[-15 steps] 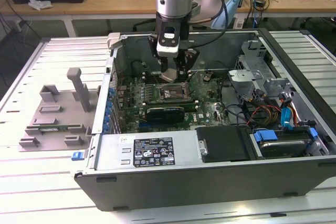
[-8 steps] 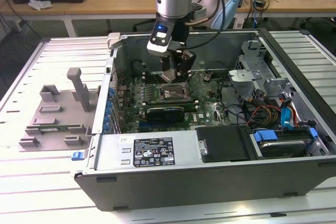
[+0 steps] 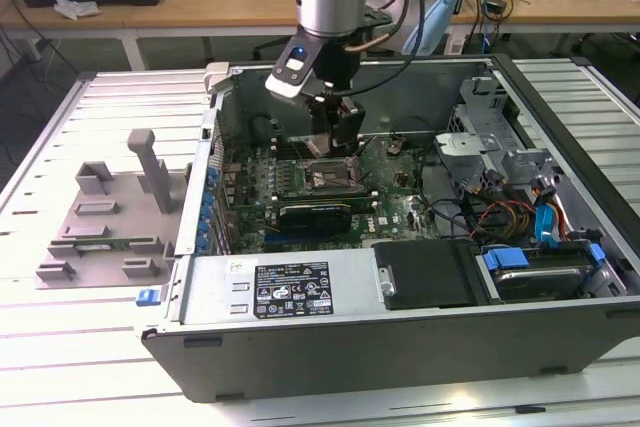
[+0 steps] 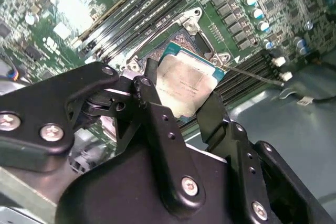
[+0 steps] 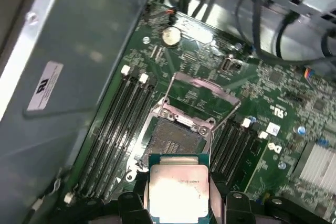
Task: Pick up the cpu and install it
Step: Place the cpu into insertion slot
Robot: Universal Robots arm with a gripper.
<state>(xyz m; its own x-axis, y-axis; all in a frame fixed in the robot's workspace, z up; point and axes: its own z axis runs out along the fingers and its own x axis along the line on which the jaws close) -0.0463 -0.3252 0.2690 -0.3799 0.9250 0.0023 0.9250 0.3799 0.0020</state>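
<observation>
**Gripper** point(image 3: 333, 139): centre of the exterior view, lowered into the open case point(image 3: 300, 347). It is closed on the cpu point(image 4: 185, 85), with one black finger point(image 4: 152, 95) against each of two opposite edges (by my reading, an edge grip leaves the underside free to meet the contacts).

**Cpu:** held flat, pale metal top facing the wrist, with a green rim showing round it in both wrist views. It sits between the fingertips, above the board point(image 5: 273, 93), and is not seated. In the first wrist view the cpu point(image 5: 176, 187) overlaps the nearer edge of the socket point(image 5: 173, 140), and the rest of the socket lies bare beyond it.

**Socket:** contacts exposed, load plate point(image 5: 205, 84) swung back and standing clear (so nothing looks to bar the chip's way down). Memory slots point(image 5: 113, 129) flank it on both sides.

**Fixture** point(image 3: 105, 212): grey, on the table point(image 3: 60, 347) at the exterior view's left, well apart from the gripper.
</observation>
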